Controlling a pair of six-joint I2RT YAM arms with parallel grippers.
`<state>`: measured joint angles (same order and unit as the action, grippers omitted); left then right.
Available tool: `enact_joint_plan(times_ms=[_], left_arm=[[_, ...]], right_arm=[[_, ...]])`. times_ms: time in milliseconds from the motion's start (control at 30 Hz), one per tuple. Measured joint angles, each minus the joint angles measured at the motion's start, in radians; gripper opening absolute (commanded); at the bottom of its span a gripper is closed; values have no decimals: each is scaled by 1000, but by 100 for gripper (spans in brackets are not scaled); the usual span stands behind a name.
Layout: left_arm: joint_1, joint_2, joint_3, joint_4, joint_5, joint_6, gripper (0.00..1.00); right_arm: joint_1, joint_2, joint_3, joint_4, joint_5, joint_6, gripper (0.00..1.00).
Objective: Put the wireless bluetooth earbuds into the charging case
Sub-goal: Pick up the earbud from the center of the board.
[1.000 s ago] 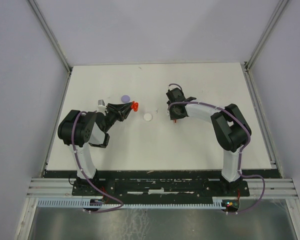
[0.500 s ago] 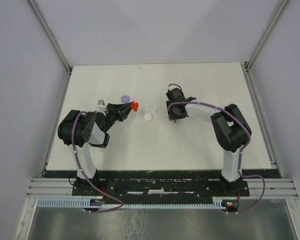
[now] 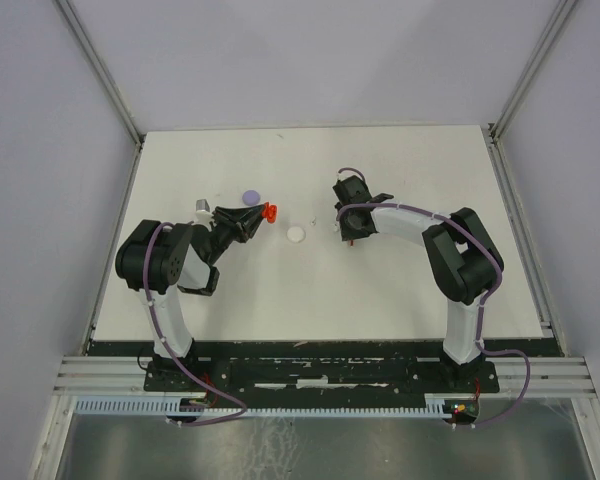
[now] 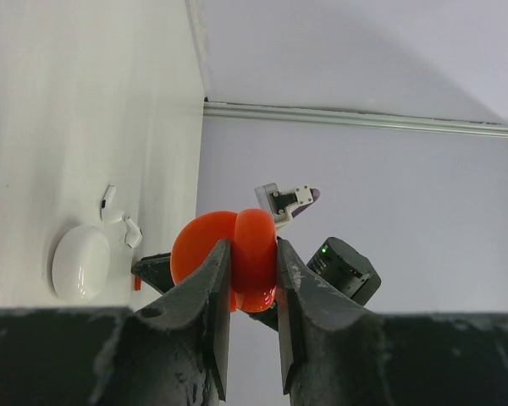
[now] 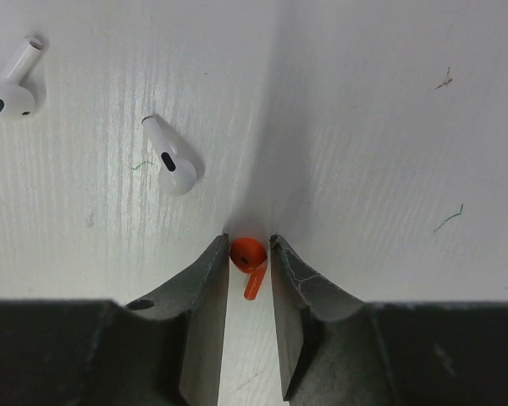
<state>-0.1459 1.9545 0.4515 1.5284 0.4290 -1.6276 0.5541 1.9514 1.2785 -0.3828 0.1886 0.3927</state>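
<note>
Two arms work over a white table.

1. Left side. The left gripper is lifted off the table with its fingers clamped on an orange-red, round plastic charging case. The case is hinged open, and two rounded halves show above the fingertips. Its lower part is hidden between the fingers and the dark gripper body. Whether anything sits inside cannot be made out.
2. Just behind that gripper, in the overhead view, a flat lavender round disc lies on the table, apart from the case.
3. Centre. A white, rounded, pebble-shaped plastic case lies shut on the table between the two grippers. A tiny red speck near the left finger is too small to identify.
4. Right side. Two white plastic earbuds with short stems lie loose on the table, well apart from each other.
5. The right gripper is down at the table surface. Its fingers are closing on a tiny orange-red plastic earbud, and both tips appear to touch its head. The stem runs back into the gap between the fingers. Below that, the gripper body cuts off the view.
</note>
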Motion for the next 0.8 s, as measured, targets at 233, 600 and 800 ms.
enact_joint_plan(times_ms=[233, 600, 800], left_arm=[[0, 0, 0, 0, 0, 0, 3], [-5, 0, 1, 0, 0, 0, 3], [-56, 3, 35, 0, 0, -14, 3]], right_arm=[[0, 0, 0, 0, 0, 0, 26], [0, -73, -101, 109, 27, -84, 16], [0, -172, -134, 234, 32, -154, 8]])
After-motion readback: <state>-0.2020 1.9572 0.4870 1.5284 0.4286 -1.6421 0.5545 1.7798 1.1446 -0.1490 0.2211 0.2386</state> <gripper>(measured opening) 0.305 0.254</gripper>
